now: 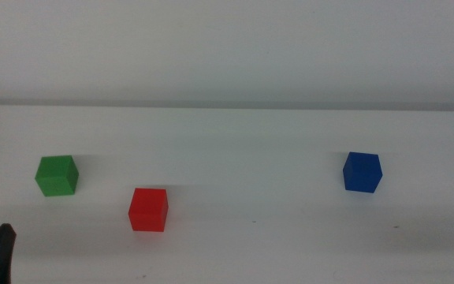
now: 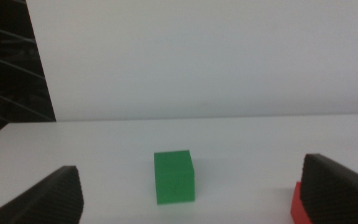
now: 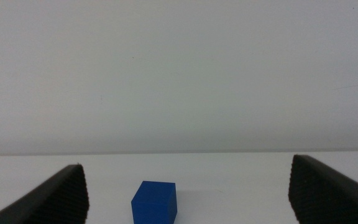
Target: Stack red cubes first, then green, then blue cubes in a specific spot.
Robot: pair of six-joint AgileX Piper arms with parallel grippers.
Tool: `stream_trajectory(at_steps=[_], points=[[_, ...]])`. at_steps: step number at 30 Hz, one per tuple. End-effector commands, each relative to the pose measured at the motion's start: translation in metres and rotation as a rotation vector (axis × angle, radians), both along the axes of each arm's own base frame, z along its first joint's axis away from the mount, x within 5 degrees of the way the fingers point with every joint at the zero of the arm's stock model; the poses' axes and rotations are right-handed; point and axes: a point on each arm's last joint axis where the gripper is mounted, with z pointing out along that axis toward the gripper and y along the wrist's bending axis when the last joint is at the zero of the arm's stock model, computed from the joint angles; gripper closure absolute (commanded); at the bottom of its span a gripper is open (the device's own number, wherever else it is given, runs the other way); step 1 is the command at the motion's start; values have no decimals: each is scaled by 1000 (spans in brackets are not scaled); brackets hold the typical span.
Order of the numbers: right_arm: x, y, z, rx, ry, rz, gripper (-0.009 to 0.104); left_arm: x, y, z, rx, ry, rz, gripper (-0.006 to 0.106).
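Nothing's stacked yet, all 3 cubes sit apart on the white table [image 1: 235,142], so the red one probably goes first. The left gripper [image 2: 191,196] is already moving, raised at the near left edge, jaws spread wide, green dead ahead; it should swing over red, square up to flat faces and come straight down. The right gripper [image 3: 188,193] hangs spread facing blue. Green [image 1: 57,175] sits far left, red [image 1: 148,209] just right and nearer, blue [image 1: 362,172] well right. All same-size matte blocks.
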Motion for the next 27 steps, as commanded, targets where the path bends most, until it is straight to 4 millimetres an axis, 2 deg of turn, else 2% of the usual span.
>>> stream_trajectory(at_steps=[1, 5, 7, 10, 14, 18, 22, 27], points=[[-1, 0, -12, -11, -5, -6, 10, 2, 0, 12, -13, 10, -7, 7], [-1, 0, -12, -11, -5, -6, 10, 16, -2, 64, -14, 127, -27, 7], [-1, 0, -12, -4, -5, -6, 10, 29, -5, 95, -11, 256, -60, 7], [-1, 0, -12, 4, -4, -6, 10, 55, -9, 128, -18, 509, -86, 7], [-1, 0, -12, 4, -4, -6, 10, 93, -16, 151, -51, 745, -109, 7], [-1, 0, -12, 4, -4, -6, 10, 141, -28, 145, -76, 1002, -155, 7], [-1, 0, -12, 4, -4, -6, 10, 186, -54, 131, -11, 1162, -200, 7], [-1, 0, -12, 4, -4, -6, 10, 217, -94, 107, 21, 1271, -176, 7]])
